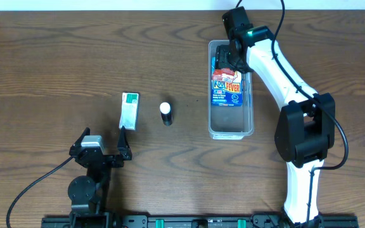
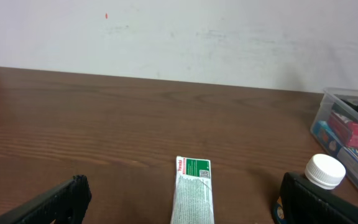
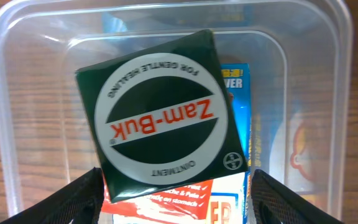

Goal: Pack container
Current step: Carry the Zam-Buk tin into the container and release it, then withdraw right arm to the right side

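The clear container (image 1: 232, 135) lies lengthwise on the wooden table (image 1: 43, 76), on the right side, well apart from the loose items at the middle; inside it lies a blue carton (image 1: 232, 95) with a red and white box (image 3: 160, 208) partly over it. The right gripper (image 3: 177, 177) hangs over the far end of the container with its fingers (image 3: 79, 199) spread wide; a dark green square tin (image 3: 160, 121) marked Zam-Buk sits tilted between and just beyond them, on top of the boxes; whether the fingertips touch its edges is hard to tell, though nothing looks clamped. The left gripper (image 1: 104, 138) is held well above the table near the front edge of the table, jaws wide apart and holding nothing; just ahead of it lies a narrow green and white box (image 1: 129, 109), flat on the wood; beside that, toward the container, stands a small dark bottle (image 1: 165, 113) with a white cap, upright and apart from both.
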